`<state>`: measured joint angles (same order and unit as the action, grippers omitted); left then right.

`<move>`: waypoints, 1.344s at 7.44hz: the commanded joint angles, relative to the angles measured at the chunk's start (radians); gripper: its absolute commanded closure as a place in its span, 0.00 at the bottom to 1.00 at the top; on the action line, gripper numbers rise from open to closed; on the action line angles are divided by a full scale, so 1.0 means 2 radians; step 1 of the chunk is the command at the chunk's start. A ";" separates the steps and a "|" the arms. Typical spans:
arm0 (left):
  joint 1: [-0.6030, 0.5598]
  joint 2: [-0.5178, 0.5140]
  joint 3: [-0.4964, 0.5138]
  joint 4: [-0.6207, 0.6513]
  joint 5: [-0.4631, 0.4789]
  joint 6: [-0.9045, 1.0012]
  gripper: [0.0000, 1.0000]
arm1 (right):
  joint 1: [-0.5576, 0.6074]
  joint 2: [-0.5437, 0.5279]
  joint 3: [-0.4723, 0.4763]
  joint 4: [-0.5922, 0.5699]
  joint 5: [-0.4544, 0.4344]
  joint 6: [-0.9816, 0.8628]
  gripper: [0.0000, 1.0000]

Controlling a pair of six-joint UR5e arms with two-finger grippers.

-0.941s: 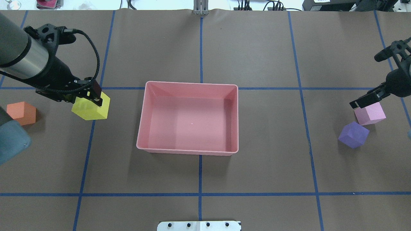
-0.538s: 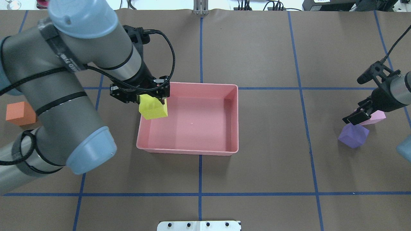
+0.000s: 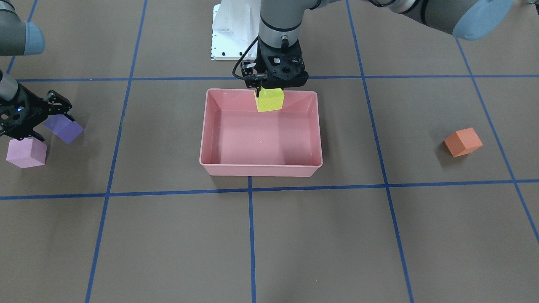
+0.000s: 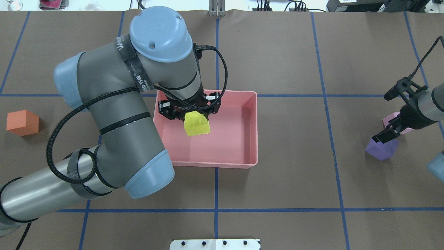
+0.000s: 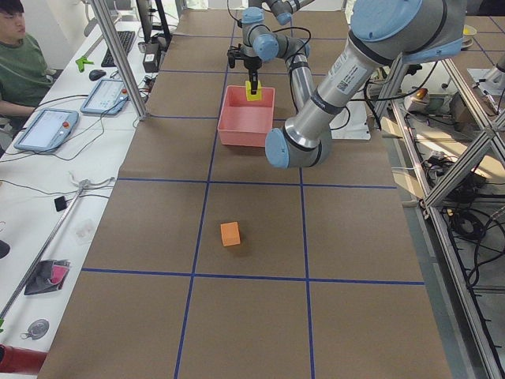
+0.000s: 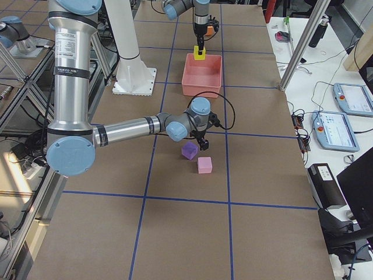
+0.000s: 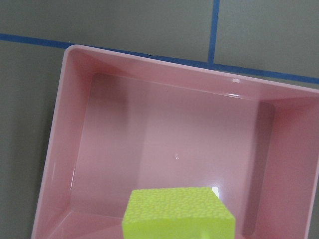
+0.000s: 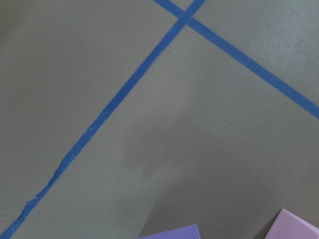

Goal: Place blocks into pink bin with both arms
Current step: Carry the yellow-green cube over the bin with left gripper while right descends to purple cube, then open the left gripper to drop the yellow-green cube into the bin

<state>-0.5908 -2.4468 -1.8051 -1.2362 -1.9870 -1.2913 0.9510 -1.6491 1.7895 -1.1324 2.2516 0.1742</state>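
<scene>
My left gripper (image 4: pixel 193 115) is shut on the yellow-green block (image 4: pixel 197 125) and holds it above the inside of the pink bin (image 4: pixel 255 132), near its left half. The front view shows the block (image 3: pixel 270 101) hanging over the bin (image 3: pixel 261 169); the left wrist view shows the block (image 7: pixel 178 214) over the bin floor (image 7: pixel 55 149). My right gripper (image 4: pixel 385 134) is open and empty, over the far edge of the purple block (image 4: pixel 381 150). The light pink block (image 4: pixel 390 121) is partly hidden behind it. The orange block (image 4: pixel 22 122) lies on the table far left.
The white base plate (image 4: pixel 215 244) is at the table's near edge. Blue tape lines grid the brown table cover. An operator (image 5: pixel 20 63) sits at a side desk with tablets, off the table.
My left arm has carried the yellow-green block right, from beside the bin to over its inside. My right gripper has moved from the light pink block toward the purple block.
</scene>
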 commanded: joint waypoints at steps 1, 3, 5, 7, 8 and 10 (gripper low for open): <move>0.018 -0.007 0.019 -0.011 0.004 -0.005 1.00 | -0.015 -0.006 -0.003 -0.002 0.001 0.003 0.00; 0.020 -0.012 0.037 -0.027 0.004 -0.011 1.00 | -0.021 -0.015 -0.003 -0.003 0.001 0.003 0.00; 0.026 -0.015 0.041 -0.028 0.004 -0.011 1.00 | -0.025 -0.019 -0.010 -0.003 0.001 0.003 0.00; 0.034 -0.015 0.054 -0.038 0.004 -0.008 0.22 | -0.025 -0.018 -0.013 -0.003 0.000 0.003 0.18; 0.036 -0.012 0.058 -0.063 0.005 -0.009 0.00 | -0.024 -0.018 -0.013 -0.001 -0.001 0.003 0.67; 0.035 -0.014 0.055 -0.065 0.006 -0.008 0.00 | -0.024 -0.014 -0.010 -0.001 0.001 0.003 1.00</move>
<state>-0.5201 -2.4732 -1.6923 -1.3582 -1.9778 -1.3091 0.9022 -1.6823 1.7653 -1.1356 2.2512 0.1808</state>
